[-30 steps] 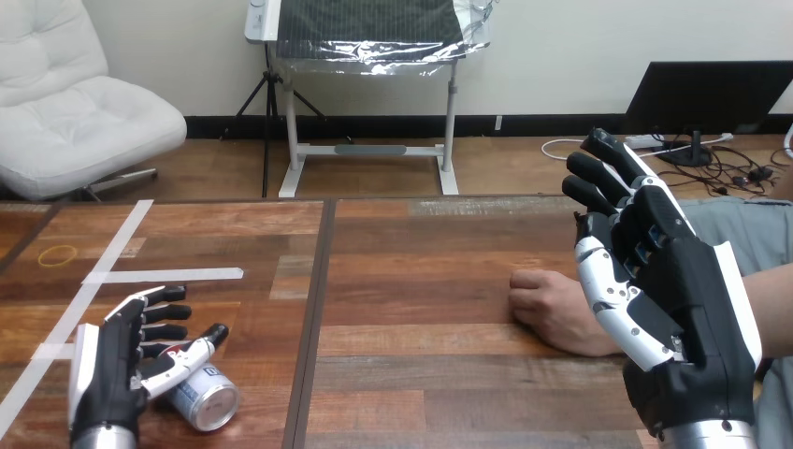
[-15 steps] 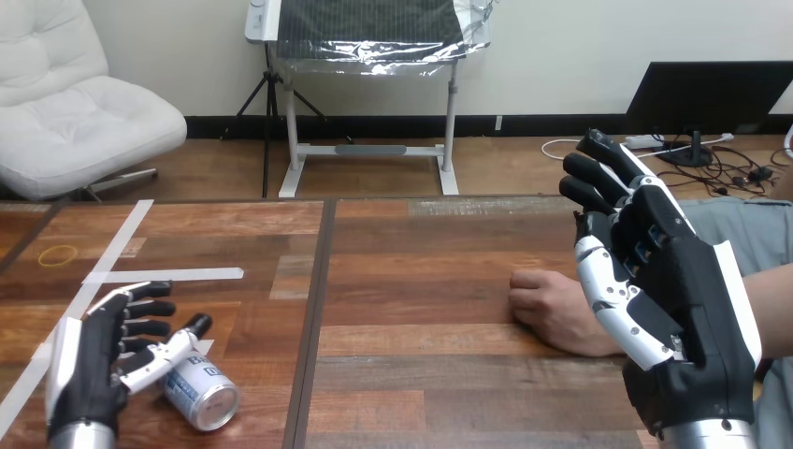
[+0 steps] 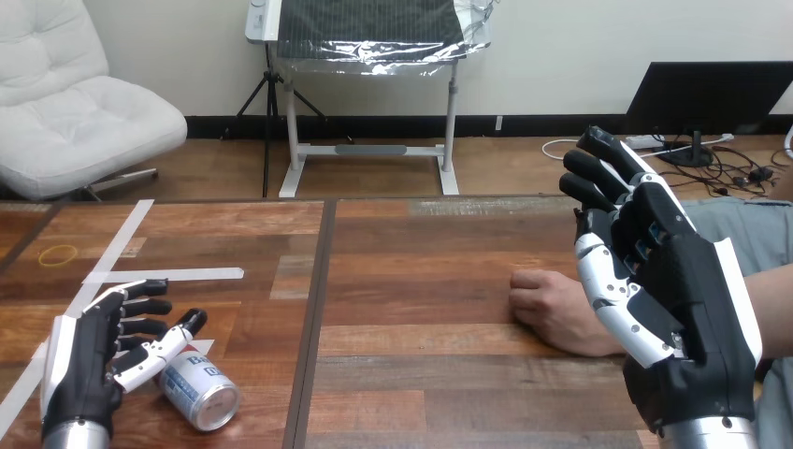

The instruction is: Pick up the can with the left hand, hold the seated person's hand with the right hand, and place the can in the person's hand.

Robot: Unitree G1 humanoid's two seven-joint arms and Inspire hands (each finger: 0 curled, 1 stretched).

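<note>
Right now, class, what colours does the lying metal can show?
Metal can: white with blue markings, silver end; head view.

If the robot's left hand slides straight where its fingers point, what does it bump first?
Probably nothing: the left hand points past the can, toward flat white tape on the table. Depth unclear.

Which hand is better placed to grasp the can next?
The left hand: it is open just beside the can, which lies on its side. The right hand is across the table, by the person's hand.
</note>
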